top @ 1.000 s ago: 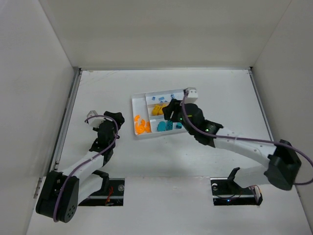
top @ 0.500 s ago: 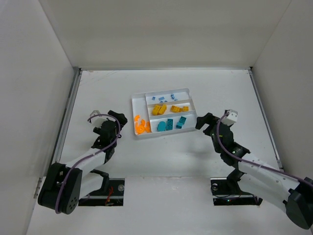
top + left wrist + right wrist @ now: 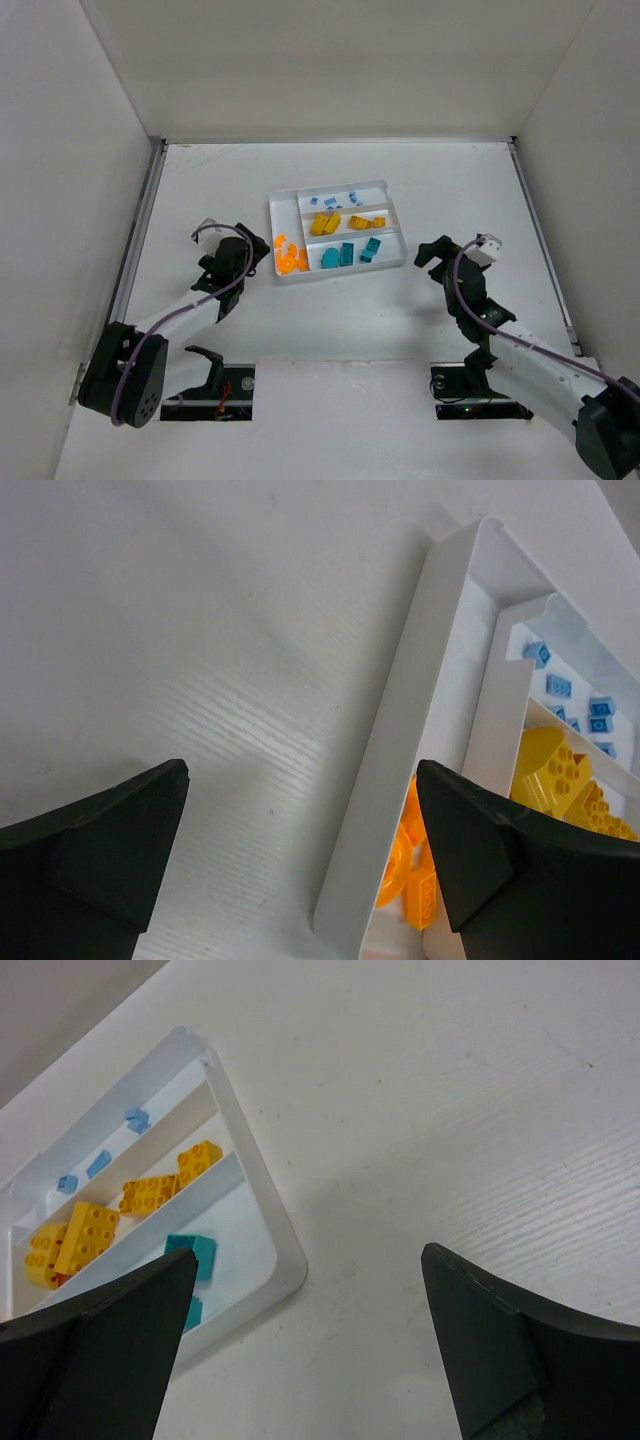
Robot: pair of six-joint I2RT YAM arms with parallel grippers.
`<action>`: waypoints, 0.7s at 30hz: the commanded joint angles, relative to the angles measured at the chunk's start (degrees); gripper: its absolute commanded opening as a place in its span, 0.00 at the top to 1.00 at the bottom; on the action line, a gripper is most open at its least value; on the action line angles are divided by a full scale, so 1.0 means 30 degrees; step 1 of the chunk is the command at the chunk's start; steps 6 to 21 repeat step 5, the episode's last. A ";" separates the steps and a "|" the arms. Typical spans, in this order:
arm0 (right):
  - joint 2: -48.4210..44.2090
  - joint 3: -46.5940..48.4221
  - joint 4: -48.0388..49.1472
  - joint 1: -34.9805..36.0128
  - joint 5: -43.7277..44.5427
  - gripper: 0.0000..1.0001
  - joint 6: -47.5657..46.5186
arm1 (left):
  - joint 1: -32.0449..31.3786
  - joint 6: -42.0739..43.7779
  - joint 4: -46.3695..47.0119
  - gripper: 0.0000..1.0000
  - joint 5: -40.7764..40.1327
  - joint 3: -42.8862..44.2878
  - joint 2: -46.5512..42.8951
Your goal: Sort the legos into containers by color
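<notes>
The white tray (image 3: 272, 215) sits mid-table and its containers hold the legos. Orange ones (image 3: 290, 258) lie in the narrow left section. Light blue ones (image 3: 330, 200), yellow ones (image 3: 325, 223) and teal ones (image 3: 345, 255) fill the three long sections. My left gripper (image 3: 250, 255) is open, just left of the tray's near-left corner. In the left wrist view the gripper (image 3: 302, 780) straddles the tray's wall (image 3: 400, 730), with orange legos (image 3: 405, 865) beside it. My right gripper (image 3: 428, 255) is open to the right of the tray; its wrist view (image 3: 310, 1255) shows bare table, with the tray's corner (image 3: 270, 1230) and a teal lego (image 3: 203, 1253) to the left.
White enclosure walls stand on three sides. A metal rail (image 3: 135, 240) runs along the table's left edge. Both arm bases sit at the near edge. No loose legos show on the table around the tray.
My right arm has drawn back from over the tray to its right, nearer the base. Both grippers have opened wider. The left gripper has edged toward the tray's corner.
</notes>
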 commanded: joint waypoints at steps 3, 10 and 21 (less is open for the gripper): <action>0.0855 0.0095 0.1001 -0.0200 -0.0030 0.00 0.0142 | -0.0280 0.0364 -0.1254 0.00 0.0565 0.0149 -0.0794; 0.1091 0.0183 0.0944 -0.0260 -0.0060 0.00 0.0112 | -0.0396 0.0802 -0.1198 0.00 0.0420 -0.0113 -0.1146; 0.1091 0.0183 0.0944 -0.0260 -0.0060 0.00 0.0112 | -0.0396 0.0802 -0.1198 0.00 0.0420 -0.0113 -0.1146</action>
